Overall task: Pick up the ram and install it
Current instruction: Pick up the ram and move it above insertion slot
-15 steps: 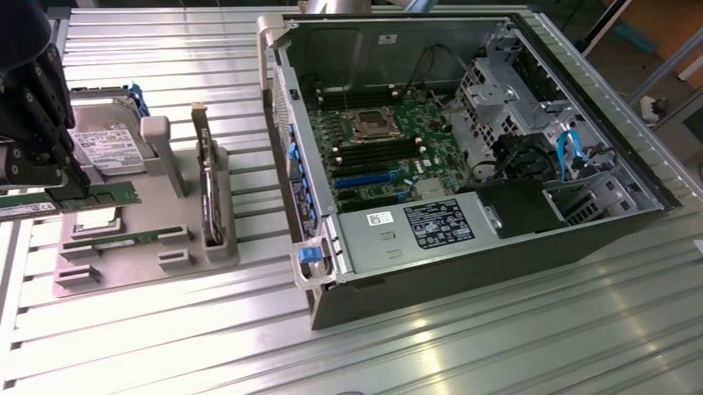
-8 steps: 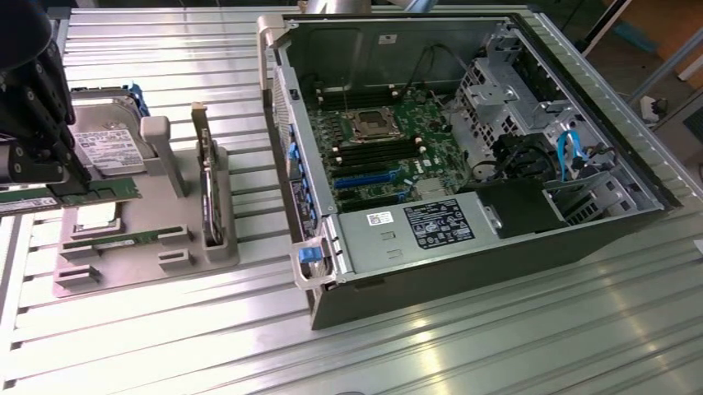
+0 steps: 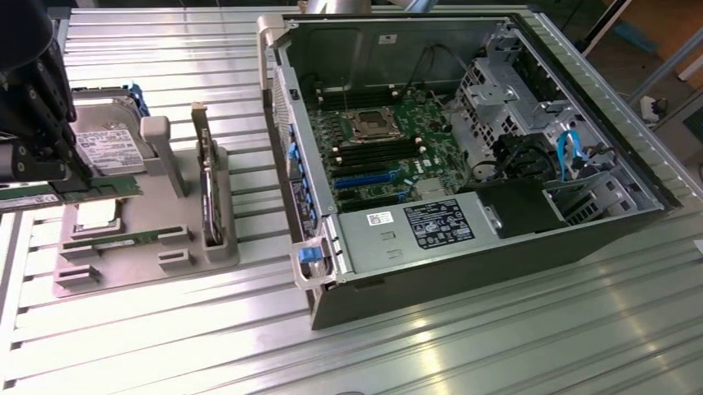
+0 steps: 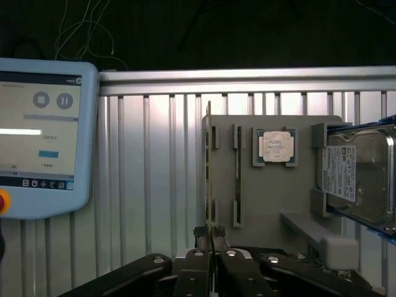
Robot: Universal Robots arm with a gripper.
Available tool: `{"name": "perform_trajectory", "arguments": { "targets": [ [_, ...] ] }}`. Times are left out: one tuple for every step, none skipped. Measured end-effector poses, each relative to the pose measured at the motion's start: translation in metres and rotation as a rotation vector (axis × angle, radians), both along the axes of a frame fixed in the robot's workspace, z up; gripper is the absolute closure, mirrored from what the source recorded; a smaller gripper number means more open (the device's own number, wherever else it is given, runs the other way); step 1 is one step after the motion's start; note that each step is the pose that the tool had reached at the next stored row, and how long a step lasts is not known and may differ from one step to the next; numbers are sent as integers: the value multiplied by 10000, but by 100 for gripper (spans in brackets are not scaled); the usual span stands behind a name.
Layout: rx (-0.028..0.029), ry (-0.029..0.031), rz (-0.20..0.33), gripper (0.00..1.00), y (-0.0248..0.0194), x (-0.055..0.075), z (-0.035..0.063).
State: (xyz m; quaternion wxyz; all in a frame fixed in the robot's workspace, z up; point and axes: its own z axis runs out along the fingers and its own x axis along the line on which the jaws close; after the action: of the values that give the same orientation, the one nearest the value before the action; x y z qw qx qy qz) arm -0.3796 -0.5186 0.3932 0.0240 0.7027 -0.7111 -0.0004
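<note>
Your claw is almost fully closed, pinching 1 ram by its long upper edge. It hangs above the grey holder at the exterior view's left, well apart from the open computer case. Expect it to be light, stiff, thin and fragile, so hold it by the edges, never the chips.

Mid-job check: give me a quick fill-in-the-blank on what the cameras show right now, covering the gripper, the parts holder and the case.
1. The black gripper is ___ on the long thin green ram stick.
2. The open dark computer case lies on the exterior view's ___.
3. The tall dark expansion card stands on ___ in the grey plastic holder.
Missing words: shut; right; edge.
</note>
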Motion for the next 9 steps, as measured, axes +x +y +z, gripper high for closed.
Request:
{"name": "perform_trajectory", "arguments": {
  "targets": [
    [-1,1,-1,88,-1,10,1],
    [0,2,-2,88,-1,25,0],
    [0,2,-2,88,-2,38,0],
    [-1,3,-2,88,-2,51,1],
    [-1,4,-2,88,-3,64,1],
    [0,3,-2,88,-4,76,0],
    [0,4,-2,88,-5,88,0],
    [-1,4,-2,88,-6,103,1],
    [-1,5,-2,88,-7,119,1]
  ]
}}
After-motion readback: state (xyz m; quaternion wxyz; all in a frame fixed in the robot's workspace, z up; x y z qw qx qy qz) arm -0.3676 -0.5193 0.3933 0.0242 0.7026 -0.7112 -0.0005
